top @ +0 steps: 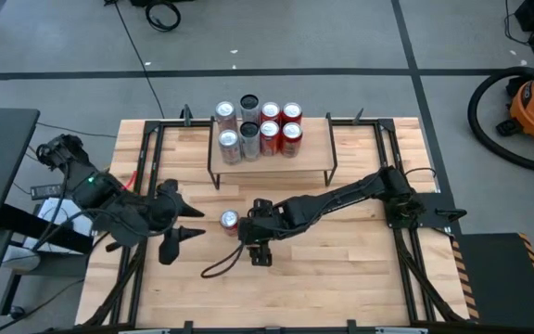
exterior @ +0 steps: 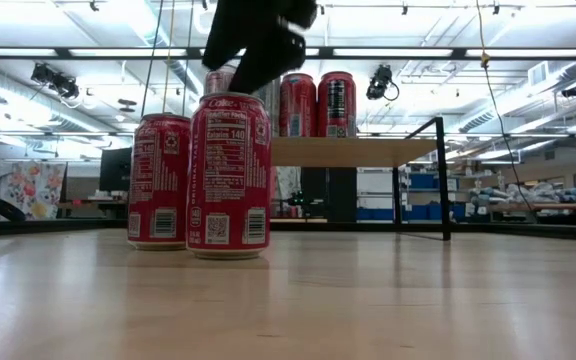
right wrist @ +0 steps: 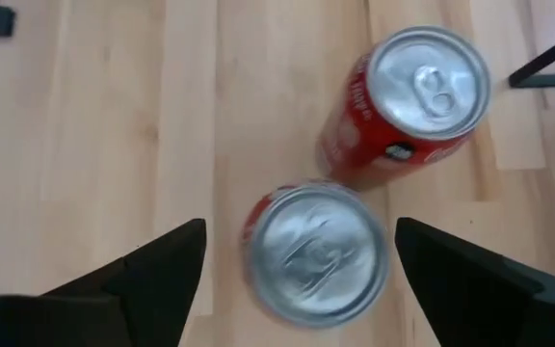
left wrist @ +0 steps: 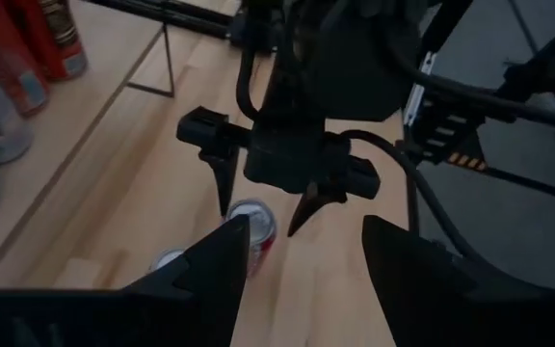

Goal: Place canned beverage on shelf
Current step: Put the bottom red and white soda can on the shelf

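Note:
Two red cans stand upright on the table. My right gripper [right wrist: 297, 255] is open and hangs just above the nearer can [right wrist: 318, 253] [exterior: 230, 175], one finger on either side of its silver top, not touching. The gripper [top: 250, 237] hides this can in the high view. The second can [top: 229, 221] [right wrist: 422, 96] stands close beside it, toward the table's left. My left gripper [top: 196, 221] [left wrist: 302, 265] waits open to the left of both, above the table. The shelf [top: 276, 164] [exterior: 348, 150] stands at the far edge, with several cans [top: 258, 130] on top.
The cans on the shelf fill its left and middle; its right part [top: 315, 153] is bare board. A dark cable [top: 221, 269] loops over the table near my right gripper. Black frame rails [top: 142, 186] run along the table's left and right sides.

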Action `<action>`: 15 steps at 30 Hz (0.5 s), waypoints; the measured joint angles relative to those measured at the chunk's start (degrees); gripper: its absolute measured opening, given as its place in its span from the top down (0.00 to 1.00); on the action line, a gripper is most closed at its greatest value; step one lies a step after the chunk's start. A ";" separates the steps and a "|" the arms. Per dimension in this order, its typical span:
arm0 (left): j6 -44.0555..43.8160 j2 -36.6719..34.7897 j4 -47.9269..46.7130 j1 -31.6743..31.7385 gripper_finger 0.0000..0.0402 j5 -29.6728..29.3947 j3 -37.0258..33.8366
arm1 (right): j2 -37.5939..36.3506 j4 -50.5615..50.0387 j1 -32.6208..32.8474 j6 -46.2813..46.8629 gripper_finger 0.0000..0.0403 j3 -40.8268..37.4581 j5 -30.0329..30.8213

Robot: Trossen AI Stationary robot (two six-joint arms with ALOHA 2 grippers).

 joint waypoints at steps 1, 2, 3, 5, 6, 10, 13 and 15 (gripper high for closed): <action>-0.33 0.00 -1.15 0.00 0.47 0.04 0.41 | 0.00 1.13 -0.13 -0.26 0.13 -0.80 0.43; -0.62 0.00 -2.02 -0.02 0.47 0.05 0.70 | 0.00 1.95 -0.20 -0.57 0.13 -1.45 1.37; -0.97 0.00 -2.92 -0.02 0.47 0.06 0.91 | 0.03 2.28 -0.20 -1.04 0.13 -1.90 2.39; -1.79 -0.04 -3.99 -0.02 0.47 0.07 1.07 | 0.04 3.09 -0.11 -1.49 0.13 -2.37 3.14; -2.13 -0.11 -4.33 -0.02 0.47 0.09 1.07 | 0.04 3.80 -0.26 -1.46 0.13 -2.60 3.03; -2.54 -0.22 -5.15 -0.02 0.47 0.09 1.07 | 0.02 5.48 -0.88 -0.10 0.13 -5.09 1.28; -2.54 -0.22 -5.26 -0.02 0.47 0.09 1.07 | 0.02 7.57 -1.43 0.99 0.13 -7.29 -0.21; -2.56 -0.22 -5.27 -0.02 0.47 0.09 1.07 | 0.02 8.77 -1.67 1.71 0.13 -8.83 -0.64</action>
